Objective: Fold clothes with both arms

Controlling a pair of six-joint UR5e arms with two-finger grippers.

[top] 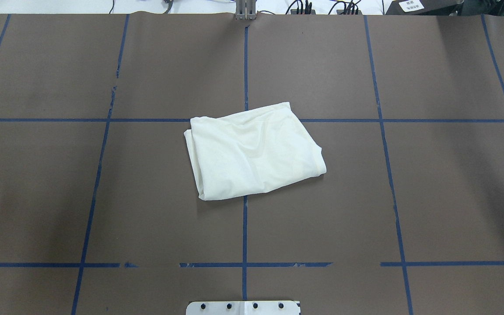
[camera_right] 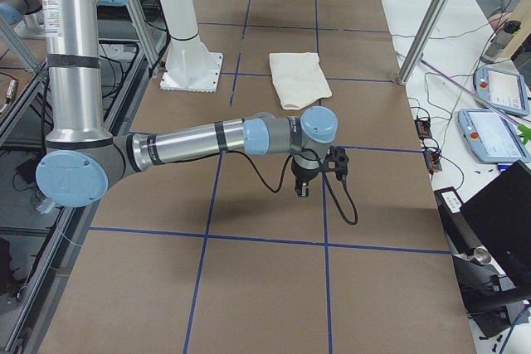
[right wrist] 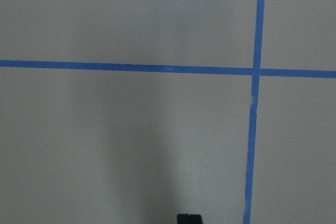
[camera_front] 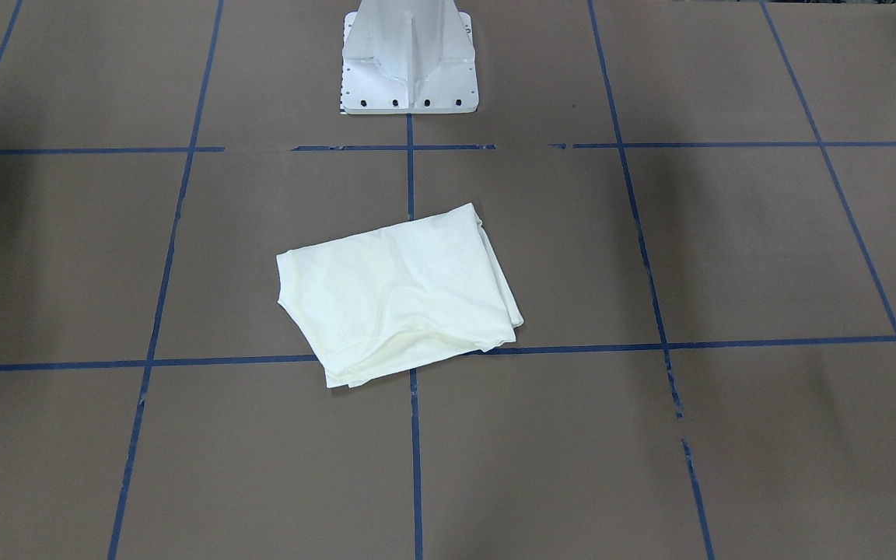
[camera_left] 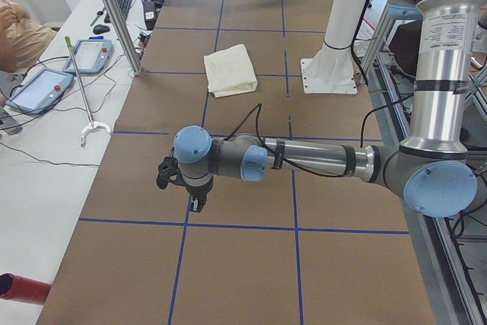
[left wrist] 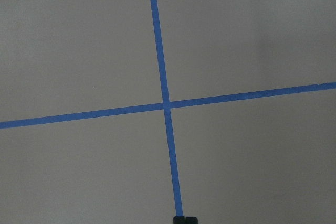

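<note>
Soft matt cloth shirt (top: pixel 252 153), matt paper table (top: pixel 409 197)

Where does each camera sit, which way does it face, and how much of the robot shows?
Front-facing: across the table, facing the robot; folded shirt, pedestal base only.
Overhead: behind the robot, looking forward; shirt, pedestal base edge only.
Exterior left: table's left end; left arm near, left gripper over the table.
Exterior right: opposite end; right arm near, right gripper likewise.
Left wrist: straight down at a tape cross; fingertips only.
Right wrist: likewise, another tape cross.
Shared: all four exterior views show the shirt, untouched.
</note>
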